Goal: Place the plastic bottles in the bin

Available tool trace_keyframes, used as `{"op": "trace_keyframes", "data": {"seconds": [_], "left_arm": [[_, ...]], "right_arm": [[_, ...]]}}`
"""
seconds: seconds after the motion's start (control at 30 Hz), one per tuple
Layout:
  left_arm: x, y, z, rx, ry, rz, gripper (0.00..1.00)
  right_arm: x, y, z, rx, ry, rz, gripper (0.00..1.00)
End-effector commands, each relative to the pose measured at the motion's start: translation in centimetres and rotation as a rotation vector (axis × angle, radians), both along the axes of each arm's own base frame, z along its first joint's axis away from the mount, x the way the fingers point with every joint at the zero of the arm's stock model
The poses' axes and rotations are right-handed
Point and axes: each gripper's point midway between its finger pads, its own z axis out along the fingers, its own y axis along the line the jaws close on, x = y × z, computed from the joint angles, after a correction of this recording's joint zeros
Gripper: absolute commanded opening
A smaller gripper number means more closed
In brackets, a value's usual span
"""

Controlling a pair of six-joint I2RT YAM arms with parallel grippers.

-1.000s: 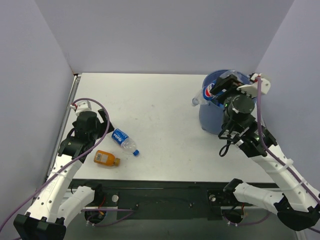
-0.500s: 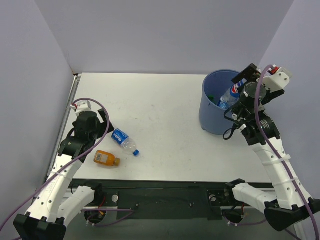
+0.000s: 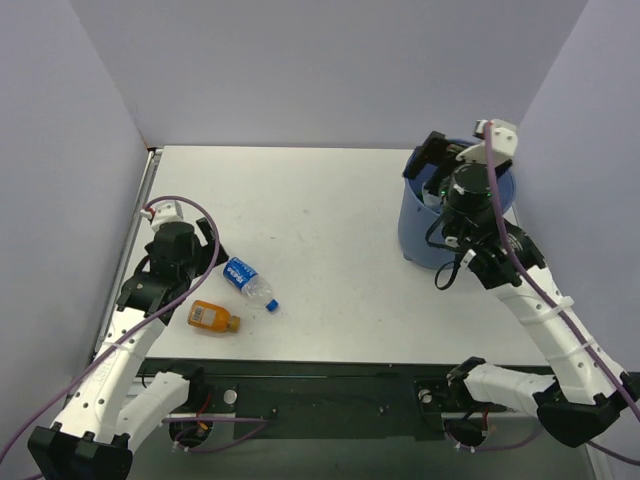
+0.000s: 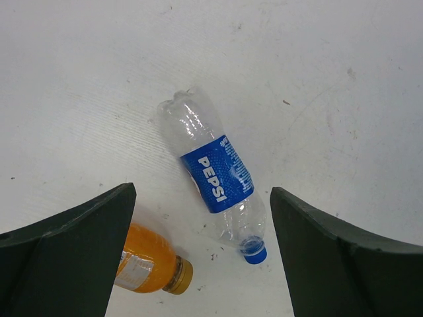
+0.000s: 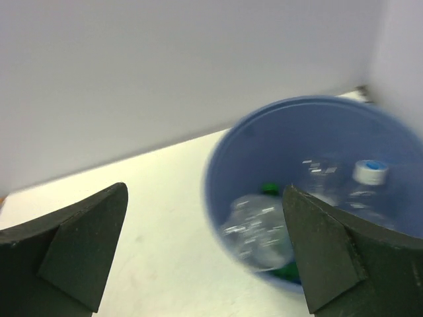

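Left gripper point(image 4: 199, 195): jaws spread wide, nothing held, hanging above the white tabletop point(image 3: 330, 215) toward its 8 o'clock edge in the top view.

Directly under it is a clear plastic bottle with a blue Pepsi label and blue cap point(image 4: 217, 173), lying on its side. Long axis runs 11 to 5 o'clock in the wrist view, cap at the 5 o'clock end, base at 11. Top view gives the same slant.

Near it, at its 7 o'clock, is a stubby orange plastic bottle point(image 4: 152, 261), also on its side, cap pointing about 4 o'clock. Its base is hidden behind a finger. The two bottles look apart.

Right gripper point(image 5: 205, 191): jaws wide apart, empty, over the 10 o'clock rim of the large round blue plastic bin point(image 5: 317, 125). The bin stands upright at the table's 2 o'clock corner.

Inside the bin: a crumpled clear bottle point(image 5: 259, 232), another clear one with its pale cap point(image 5: 367, 173) facing up, and a bit of green point(image 5: 268, 188). The wrist view is blurred, so their axes are unreadable.
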Motion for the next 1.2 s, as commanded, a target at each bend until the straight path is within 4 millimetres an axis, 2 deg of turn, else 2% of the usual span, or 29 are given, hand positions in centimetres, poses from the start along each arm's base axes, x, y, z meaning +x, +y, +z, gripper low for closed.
{"op": "trace_keyframes", "data": {"seconds": [0.0,0.03,0.07,0.1,0.13,0.17,0.2,0.23,0.27,0.3,0.33,0.37,0.4,0.47,0.5,0.53,0.57,0.6,0.63,0.67,0.8,0.83,0.93,0.97,1.17], "left_arm": [[0.7,0.5,0.7,0.008,-0.025,0.024,0.94],[0.6,0.6,0.5,0.010,-0.019,0.031,0.94],[0.6,0.8,0.4,0.012,-0.014,0.047,0.94],[0.5,0.9,0.3,0.012,-0.009,0.056,0.94],[0.4,1.3,0.3,0.015,-0.006,0.083,0.94],[0.4,1.4,0.2,0.014,-0.003,0.094,0.94],[0.3,1.8,0.1,0.016,0.001,0.118,0.94],[0.3,2.0,0.1,0.016,0.003,0.136,0.94],[0.2,2.2,0.0,0.014,0.008,0.154,0.94],[0.2,2.4,-0.1,0.016,0.013,0.167,0.94],[0.1,2.8,-0.1,0.014,0.017,0.192,0.94],[0.1,3.1,-0.3,0.020,0.028,0.209,0.94],[0.0,3.5,-0.4,0.020,0.037,0.232,0.94],[0.0,4.0,-0.8,0.019,0.064,0.260,0.94],[0.0,4.1,-1.0,0.012,0.071,0.266,0.94],[0.0,4.4,-1.1,0.007,0.076,0.281,0.94],[0.0,4.6,-1.2,0.000,0.078,0.290,0.94],[0.0,4.7,-1.2,-0.004,0.078,0.293,0.94],[-0.1,4.8,-1.1,-0.005,0.076,0.300,0.94],[-0.1,4.9,-1.2,-0.006,0.075,0.304,0.94],[-0.5,5.2,-1.0,-0.006,0.065,0.320,0.94],[-0.6,5.4,-1.1,-0.003,0.068,0.328,0.94],[-1.0,5.5,-1.0,-0.005,0.061,0.324,0.94],[-1.0,5.4,-1.2,-0.006,0.069,0.314,0.94],[-1.7,5.0,-1.3,-0.022,0.071,0.283,0.94]], "right_arm": [[-0.1,10.9,-2.0,-0.028,0.077,0.373,0.96],[-0.3,14.3,-3.5,-0.042,0.115,0.477,0.96],[-0.5,15.9,-4.1,-0.053,0.130,0.522,0.96],[-1.0,19.0,-5.9,-0.080,0.171,0.593,0.96],[-1.3,20.6,-6.6,-0.089,0.186,0.634,0.97],[-1.8,23.3,-8.8,-0.110,0.239,0.708,0.97],[-2.2,24.7,-9.6,-0.116,0.258,0.746,0.97],[-2.8,27.2,-12.1,-0.133,0.315,0.807,0.97],[-3.0,28.3,-13.1,-0.126,0.340,0.836,0.98],[-3.7,30.4,-15.3,-0.126,0.398,0.911,0.98],[-4.0,31.7,-16.0,-0.108,0.423,0.950,0.97],[-4.8,33.5,-18.6,-0.097,0.493,1.024,0.97],[-5.2,34.7,-18.9,-0.065,0.516,1.062,0.97],[-6.5,37.2,-22.5,-0.049,0.624,1.151,0.95],[-6.6,37.7,-22.9,-0.047,0.635,1.160,0.95],[-7.0,38.3,-24.4,-0.060,0.669,1.170,0.95],[-7.3,38.7,-24.8,-0.065,0.679,1.182,0.95],[-7.7,39.2,-26.1,-0.073,0.710,1.196,0.95],[-8.0,39.6,-26.3,-0.070,0.717,1.205,0.95],[-8.2,39.8,-27.6,-0.073,0.748,1.207,0.95],[-8.8,40.9,-30.6,-0.090,0.813,1.209,0.95],[-8.8,41.2,-30.7,-0.089,0.816,1.210,0.95],[-8.8,41.4,-32.9,-0.114,0.860,1.198,0.95],[-8.7,41.8,-32.8,-0.118,0.856,1.203,0.95],[-7.5,41.4,-35.3,-0.205,0.893,1.156,0.93]]}}
